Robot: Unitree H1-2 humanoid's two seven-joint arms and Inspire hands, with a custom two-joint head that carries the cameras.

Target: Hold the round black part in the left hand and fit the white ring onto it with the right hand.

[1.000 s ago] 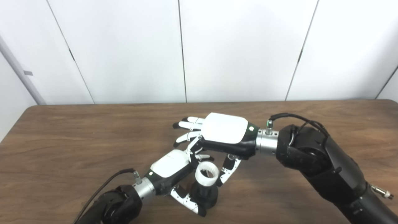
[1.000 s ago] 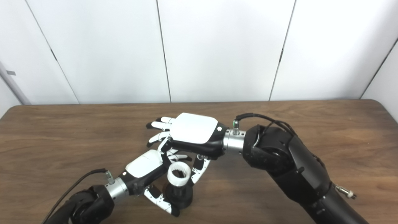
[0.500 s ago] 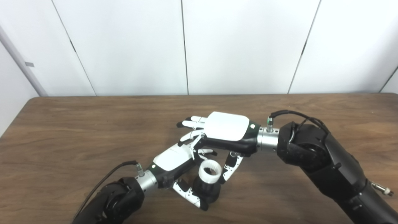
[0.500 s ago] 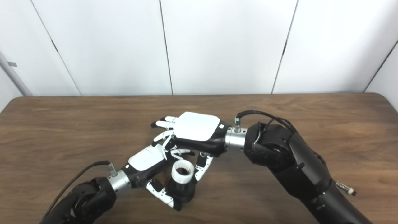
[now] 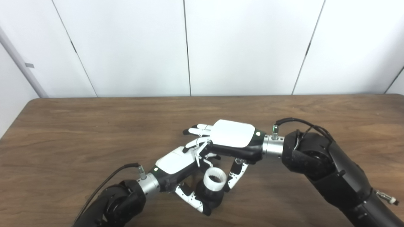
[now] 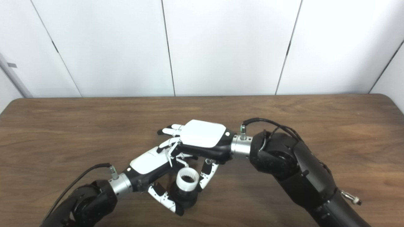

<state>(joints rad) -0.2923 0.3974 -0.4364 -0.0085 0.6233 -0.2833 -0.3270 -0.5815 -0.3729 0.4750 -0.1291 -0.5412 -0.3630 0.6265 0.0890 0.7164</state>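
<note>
Item: round black plastic part point(image 5: 210, 197), clasped in left hand point(image 5: 176, 164) above brown wooden bench point(image 5: 63, 132), white toothed ring point(image 5: 214, 178) on top; right hand point(image 5: 232, 138), fingers point(image 5: 197, 129) spread, thumb touching ring; advise pressing squarely down.

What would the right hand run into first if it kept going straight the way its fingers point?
Probably nothing: the right hand points left and slightly away, above the left hand, toward bare table. Depth is uncertain, so it might graze that hand.
</note>
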